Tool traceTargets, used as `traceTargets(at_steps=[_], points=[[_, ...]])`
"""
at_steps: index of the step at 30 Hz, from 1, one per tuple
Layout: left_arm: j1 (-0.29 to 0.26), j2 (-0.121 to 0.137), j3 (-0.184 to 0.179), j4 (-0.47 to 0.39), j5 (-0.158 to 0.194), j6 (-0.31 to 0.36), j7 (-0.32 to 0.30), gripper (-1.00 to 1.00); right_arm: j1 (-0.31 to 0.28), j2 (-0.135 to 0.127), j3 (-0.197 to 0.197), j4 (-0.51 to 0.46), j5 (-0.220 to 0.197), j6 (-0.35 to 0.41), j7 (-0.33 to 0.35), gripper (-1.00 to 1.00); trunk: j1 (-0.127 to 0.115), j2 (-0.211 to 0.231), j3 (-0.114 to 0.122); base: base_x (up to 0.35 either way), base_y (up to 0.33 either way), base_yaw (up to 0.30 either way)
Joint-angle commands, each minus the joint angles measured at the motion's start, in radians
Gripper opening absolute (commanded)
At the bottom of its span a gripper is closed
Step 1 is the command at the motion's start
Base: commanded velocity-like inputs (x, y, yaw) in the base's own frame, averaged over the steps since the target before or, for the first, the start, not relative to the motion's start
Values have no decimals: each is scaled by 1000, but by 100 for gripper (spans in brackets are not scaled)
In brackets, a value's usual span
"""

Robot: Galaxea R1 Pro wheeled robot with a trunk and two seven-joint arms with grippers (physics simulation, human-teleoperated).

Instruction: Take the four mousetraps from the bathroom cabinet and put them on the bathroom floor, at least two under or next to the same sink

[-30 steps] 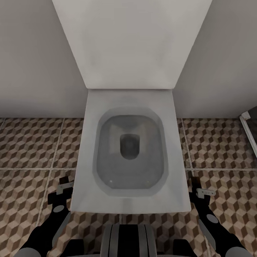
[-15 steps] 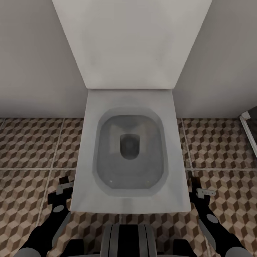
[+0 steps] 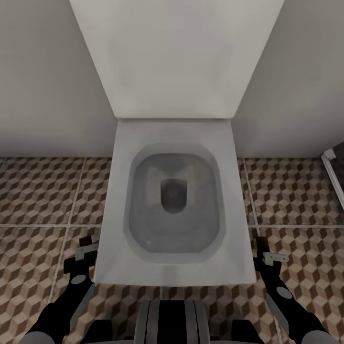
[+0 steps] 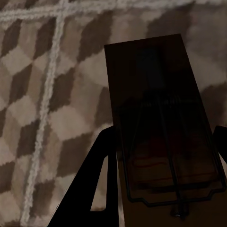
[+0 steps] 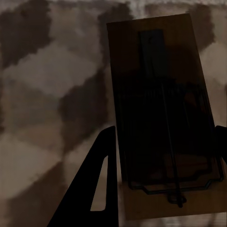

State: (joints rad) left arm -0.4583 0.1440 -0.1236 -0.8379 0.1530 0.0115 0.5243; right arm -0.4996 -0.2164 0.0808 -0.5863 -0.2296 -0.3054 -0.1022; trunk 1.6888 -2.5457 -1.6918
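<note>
While the robot faced a white toilet [image 3: 174, 200], each gripper, left [image 4: 161, 189] and right [image 5: 161, 189], squeezed a mousetrap [image 4: 158, 118] [image 5: 158, 109] above the tiled floor [image 3: 43, 191].

Two black-and-grey robot arms reach forward and hang low. The left arm enters the head view at about 7 o'clock, and the left gripper [image 3: 86, 251] points toward 12 o'clock. The right arm enters at about 5 o'clock, and the right gripper [image 3: 267, 253] also points toward 12 o'clock. In each wrist view, the dark fingers [image 4: 101, 179] [image 5: 101, 177] are clamped on a flat brown mousetrap [image 4: 158, 123] [image 5: 163, 118].
</note>
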Motion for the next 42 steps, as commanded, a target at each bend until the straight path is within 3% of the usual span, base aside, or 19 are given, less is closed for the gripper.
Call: traceTargets(at_steps=[1, 3, 42], points=[[0, 2, -7, -1, 8, 2, 11, -100, -1, -1, 8, 0, -11, -4, -4, -100, 0, 0, -4, 0, 0, 0], [0, 2, -7, -1, 8, 2, 11, -100, -1, -1, 8, 0, -11, -4, -4, -100, 1, -1, -12, 0, 0, 0], [0, 7, -7, -1, 8, 2, 11, -100, -1, -1, 5, 0, -11, -6, -5, -100, 1, -1, -12, 0, 0, 0]])
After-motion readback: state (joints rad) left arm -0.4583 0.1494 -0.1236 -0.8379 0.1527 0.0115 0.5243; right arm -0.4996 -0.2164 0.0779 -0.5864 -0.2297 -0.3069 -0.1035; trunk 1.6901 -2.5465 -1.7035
